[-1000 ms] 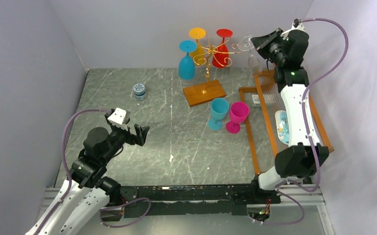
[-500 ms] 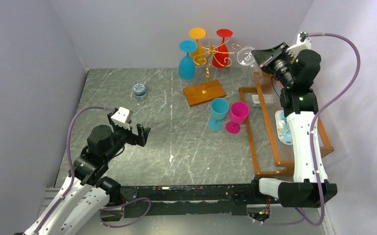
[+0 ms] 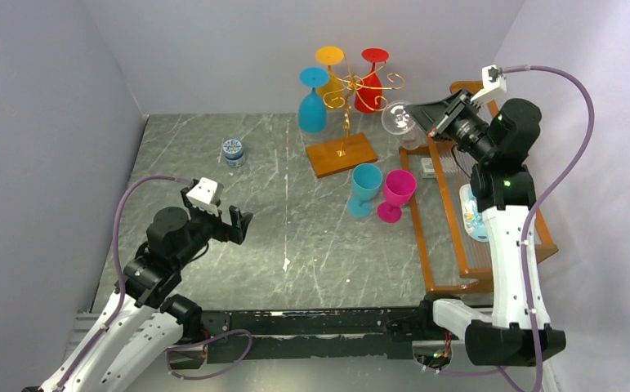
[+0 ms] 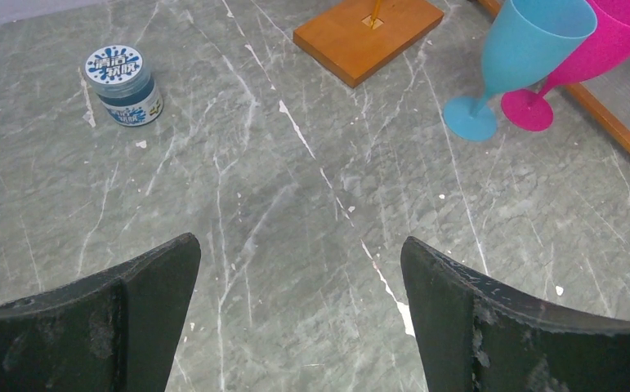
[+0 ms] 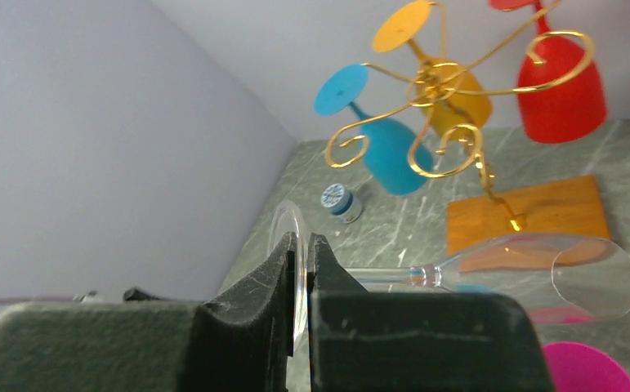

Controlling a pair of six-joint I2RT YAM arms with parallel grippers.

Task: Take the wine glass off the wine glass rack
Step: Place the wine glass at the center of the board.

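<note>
Right fingers [image 5: 254,294] clamped on the foot of the clear glass [image 5: 540,273], glass held sideways in the air just right of the rack [image 3: 341,153], free of its gold arms, left fingers [image 4: 140,310] wide apart above the desk [image 4: 279,188], well apart from the rack.

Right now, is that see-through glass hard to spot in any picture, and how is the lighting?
Top view: soft, even light, few shadows; the clear wine glass is only a faint outline with glints. Right wrist view: glass plainer, the wine glass rack showing orange through its bowl; the dark right end effector blocks the lower frame. Left wrist view: table crisp, no glare.
</note>
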